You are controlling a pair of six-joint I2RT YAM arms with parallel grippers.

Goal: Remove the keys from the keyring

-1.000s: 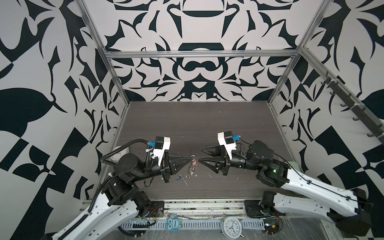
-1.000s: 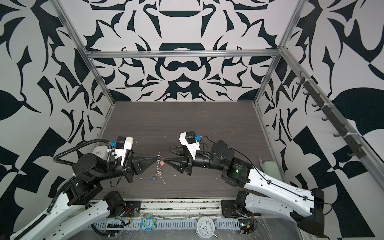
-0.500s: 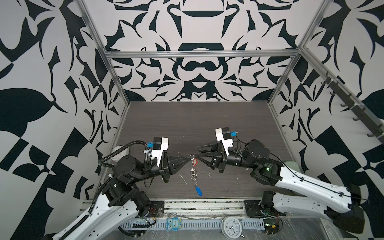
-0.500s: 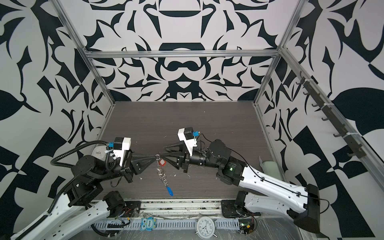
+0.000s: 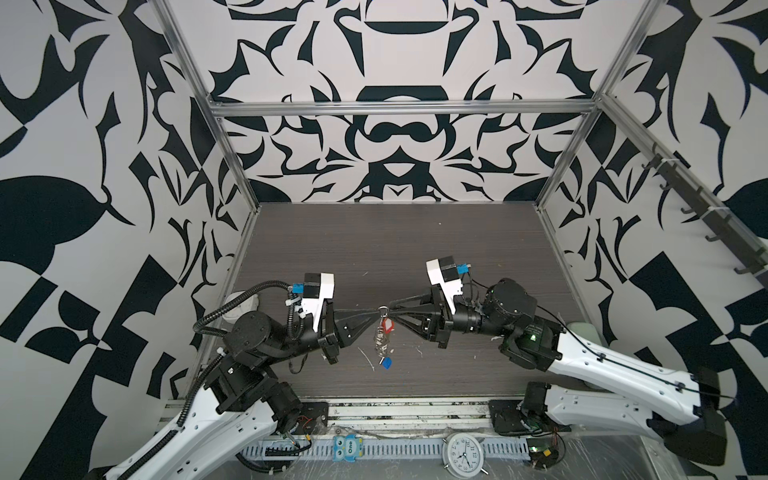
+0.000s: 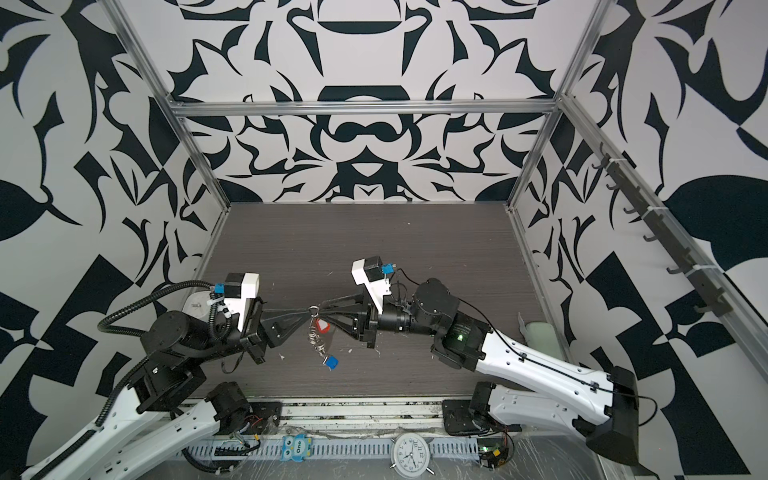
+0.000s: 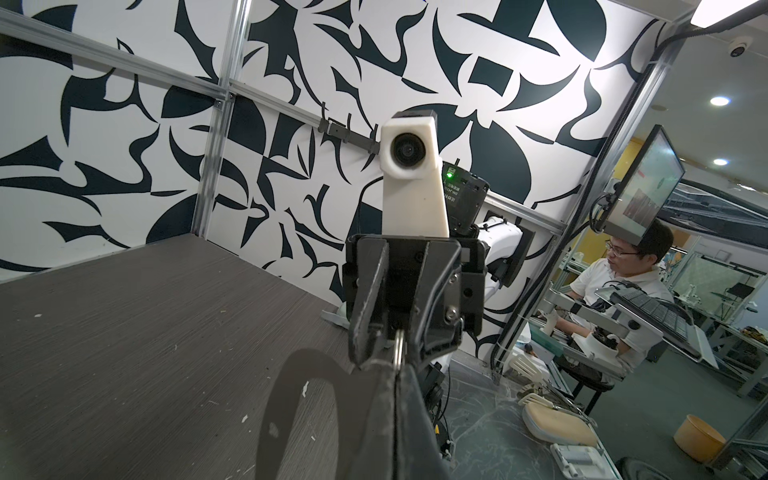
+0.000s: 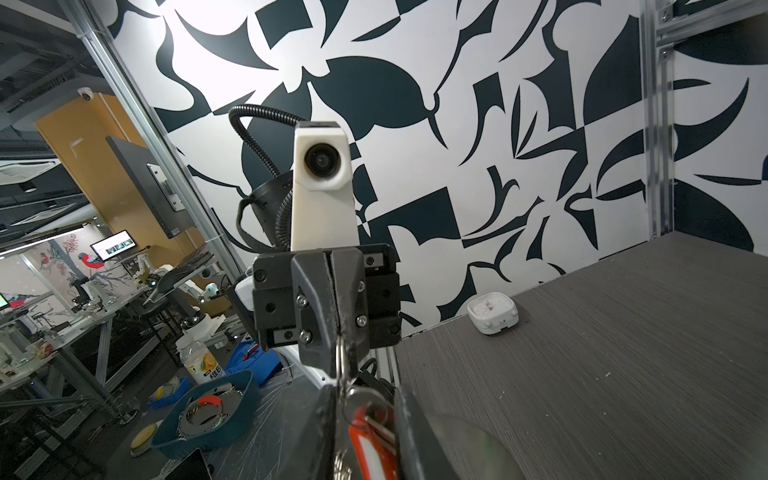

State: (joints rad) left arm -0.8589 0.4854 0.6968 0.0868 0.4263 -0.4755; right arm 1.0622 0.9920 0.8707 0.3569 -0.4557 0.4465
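Where the two arms meet tip to tip above the front middle of the table, the left gripper has its fingers clenched on a small silver ring. The right wrist view shows those fingers pressed together with the ring pinched at their tips. From that ring the whole bunch hangs down between the grippers in both top views. The red tag sits just under the ring, then comes the keyring as a dangling run of silver clips, and the blue tag is lowest. Whether the blue tag touches the table cannot be told. One of the keys shows its silver head beside the red tag in the right wrist view; the second is too small to pick out. The right gripper faces the left one, its fingers standing apart on either side of the red tag. Whether they press on the tag or on the ring cannot be told.
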